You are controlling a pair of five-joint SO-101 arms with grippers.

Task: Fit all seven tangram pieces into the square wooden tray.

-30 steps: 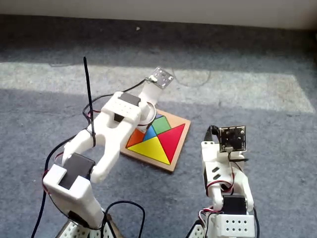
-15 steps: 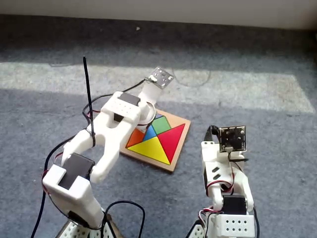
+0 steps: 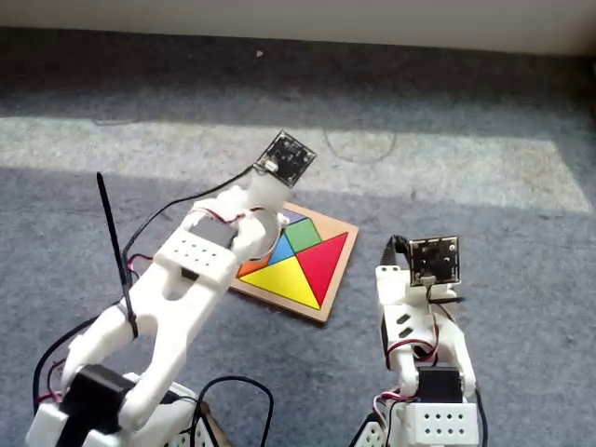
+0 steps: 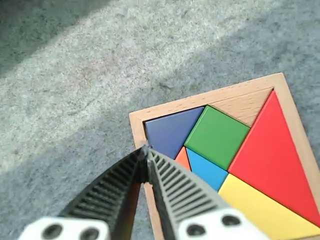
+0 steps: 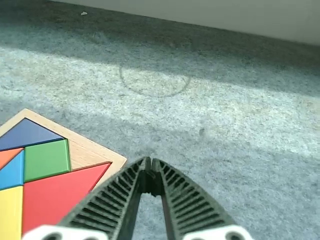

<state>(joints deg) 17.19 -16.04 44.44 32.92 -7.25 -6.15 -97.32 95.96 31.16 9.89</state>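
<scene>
While left gripper (image 4: 145, 152), right gripper (image 5: 148, 166) sit closed, empty, tray (image 4: 170, 104) shows bare gap (image 4: 241, 106) beside green square (image 4: 217, 135).

The square wooden tray (image 4: 170, 109) is seen in pale beech with a faint grain. Within it, an indigo piece (image 4: 170, 132), a green square (image 4: 217, 136), a large red triangle (image 4: 272, 150), a large yellow triangle (image 4: 260, 207), a small light-blue triangle (image 4: 207, 170) and an orange parallelogram (image 4: 183, 159) are shown, each in one flat colour. The left pincer (image 4: 145, 150) and the right pincer (image 5: 149, 162) are ribbed in black, with white bases. Both arms (image 3: 186, 270) are cased in white, with black cables (image 3: 112, 233). The carpet (image 3: 466, 121) is speckled blue-grey, crossed by a paler band.
</scene>
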